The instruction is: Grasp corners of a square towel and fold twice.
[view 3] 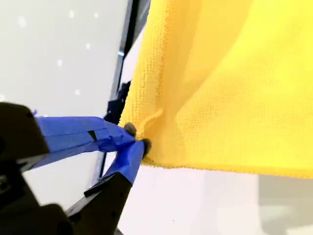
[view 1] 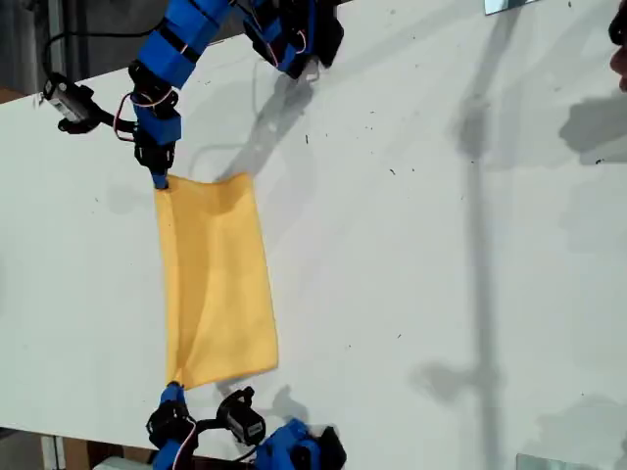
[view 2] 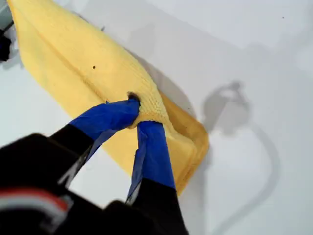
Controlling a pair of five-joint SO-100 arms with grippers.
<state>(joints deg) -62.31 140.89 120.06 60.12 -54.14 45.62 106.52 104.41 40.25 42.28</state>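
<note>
The yellow-orange towel (view 1: 217,284) lies folded into a long strip on the white table (view 1: 421,245). One arm's gripper (view 1: 159,181) pinches the strip's corner at the exterior view's upper left. Another arm's gripper (view 1: 174,392) pinches the corner near the table's lower edge. The wrist views do not show which arm is which. My first gripper (view 2: 137,115) is shut on a bunched towel (view 2: 63,58) edge beside a doubled corner (view 2: 195,142). My second gripper (view 3: 137,139) is shut on a hemmed corner of the towel (view 3: 230,83), which is lifted here. No white tag shows.
The table's edge runs close behind both arms, at the exterior view's upper left and along its bottom. Broad shadows fall across the table in the exterior view's right half. Part of a person (view 1: 619,59) shows at that view's upper right edge.
</note>
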